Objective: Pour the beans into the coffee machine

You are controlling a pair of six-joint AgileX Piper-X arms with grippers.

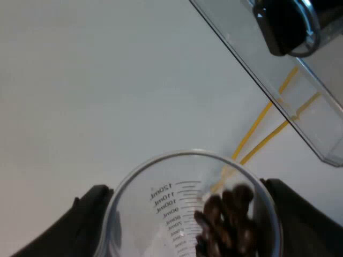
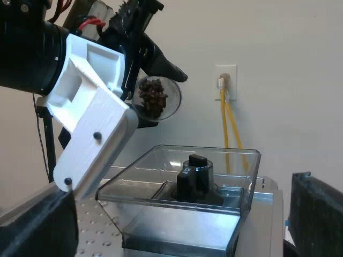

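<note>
The measuring glass [image 1: 177, 214] is clamped between my left gripper's [image 1: 185, 190] black fingers [image 1: 88, 217], with dark coffee beans [image 1: 228, 219] piled against one side of it. In the right wrist view the glass [image 2: 161, 101] is tipped on its side in the left gripper [image 2: 153, 67], a little above the clear bean hopper [image 2: 182, 206]. The beans [image 2: 153, 95] still lie inside it. The hopper [image 1: 300, 101] is lidless, with a black knob [image 2: 195, 176] at its centre. My right gripper [image 2: 179, 214] is open, level with the hopper and holding nothing.
The hopper stands on the espresso machine's metal top [image 2: 96, 227]. Behind it is a pale wall with a socket [image 2: 225, 77] and two yellow cables [image 2: 230, 131] hanging down. The left arm's white link [image 2: 96, 128] slants over the machine.
</note>
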